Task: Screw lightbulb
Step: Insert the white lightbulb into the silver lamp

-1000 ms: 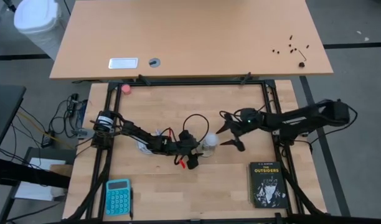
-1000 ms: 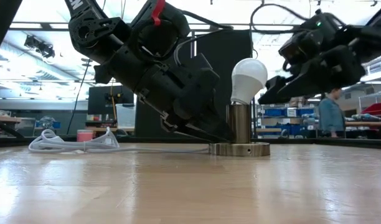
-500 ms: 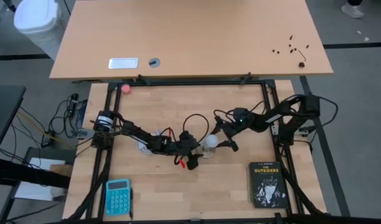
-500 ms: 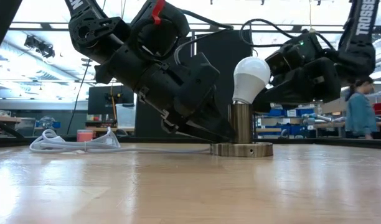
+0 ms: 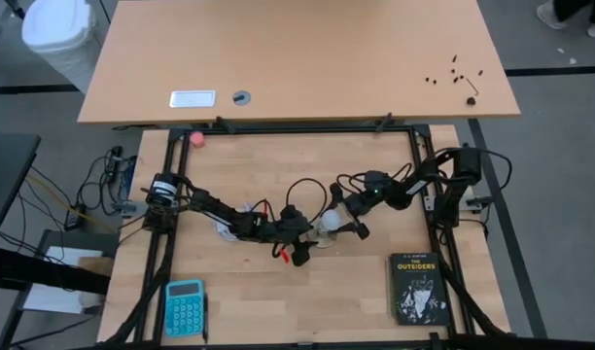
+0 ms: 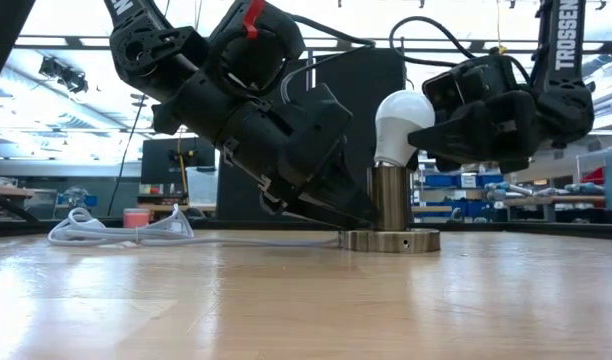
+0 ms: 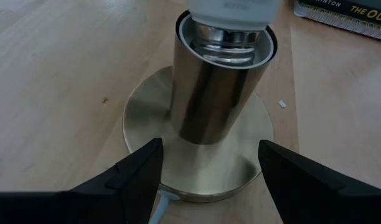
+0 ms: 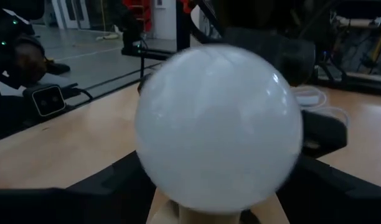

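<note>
- High view: the lightbulb [image 5: 328, 222] stands in the socket [image 6: 390, 238] near the middle of the tabletop [image 5: 278, 165], well away from every edge.
- Low view: the lightbulb's white globe tops a shiny metal tube rising from a round base disc; the bulb leans slightly.
- The left gripper [image 7: 209, 180] sits low at the socket's base, its fingers spread on either side of the tube without touching it, grasping nothing.
- The right gripper [image 5: 344, 216] is at the globe, its two fingers spread to either side of it; whether the fingers [image 8: 103, 186] press the glass cannot be told.
- A white cord [image 6: 116, 232] lies coiled on the tabletop towards the left edge.
- A black book [image 5: 416, 288] lies near the front right corner, and a blue calculator [image 5: 184, 307] near the front left corner.
- A small pink cylinder [image 5: 196, 139] rests by the back edge, towards the left corner.
</note>
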You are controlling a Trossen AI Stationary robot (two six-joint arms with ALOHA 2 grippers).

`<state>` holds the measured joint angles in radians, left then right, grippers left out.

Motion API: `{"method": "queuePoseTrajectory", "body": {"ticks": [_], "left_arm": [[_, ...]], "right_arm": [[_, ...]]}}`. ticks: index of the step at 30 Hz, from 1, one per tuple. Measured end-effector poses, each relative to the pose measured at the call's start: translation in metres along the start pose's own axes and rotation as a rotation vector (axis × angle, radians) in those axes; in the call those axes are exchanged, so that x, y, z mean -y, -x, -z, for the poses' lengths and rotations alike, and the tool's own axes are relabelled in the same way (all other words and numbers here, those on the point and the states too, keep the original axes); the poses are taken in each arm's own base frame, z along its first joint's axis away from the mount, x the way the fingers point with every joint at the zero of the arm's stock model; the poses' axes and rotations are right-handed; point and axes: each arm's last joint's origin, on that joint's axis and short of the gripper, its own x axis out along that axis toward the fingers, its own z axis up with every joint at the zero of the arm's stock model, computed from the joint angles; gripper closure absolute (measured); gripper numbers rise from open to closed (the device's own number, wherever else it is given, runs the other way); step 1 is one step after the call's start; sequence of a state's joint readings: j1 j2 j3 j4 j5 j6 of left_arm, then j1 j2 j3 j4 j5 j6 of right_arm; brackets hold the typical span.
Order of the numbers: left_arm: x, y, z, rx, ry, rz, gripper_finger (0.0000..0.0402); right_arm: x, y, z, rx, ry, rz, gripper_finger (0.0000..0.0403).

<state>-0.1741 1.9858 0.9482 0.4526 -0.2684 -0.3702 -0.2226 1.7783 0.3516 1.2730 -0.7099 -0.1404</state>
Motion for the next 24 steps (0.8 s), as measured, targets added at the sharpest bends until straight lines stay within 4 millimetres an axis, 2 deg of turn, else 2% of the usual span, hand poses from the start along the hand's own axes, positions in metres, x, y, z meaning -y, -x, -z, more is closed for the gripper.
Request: {"method": "queuePoseTrajectory", "body": {"ticks": [9,17,24], "left_arm": [[0.000,0.000,0.000,0.001,0.001,-0.002,0.0131],[0.000,0.000,0.000,0.001,0.005,-0.002,0.0131],[0.001,0.000,0.000,0.001,0.007,-0.002,0.0131]], "right_arm": [[0.000,-0.001,-0.001,0.011,0.013,0.008,0.0112],[-0.001,-0.015,-0.008,0.014,0.030,0.000,0.0112],[-0.001,-0.015,-0.005,-0.012,0.039,0.019,0.0117]]}}
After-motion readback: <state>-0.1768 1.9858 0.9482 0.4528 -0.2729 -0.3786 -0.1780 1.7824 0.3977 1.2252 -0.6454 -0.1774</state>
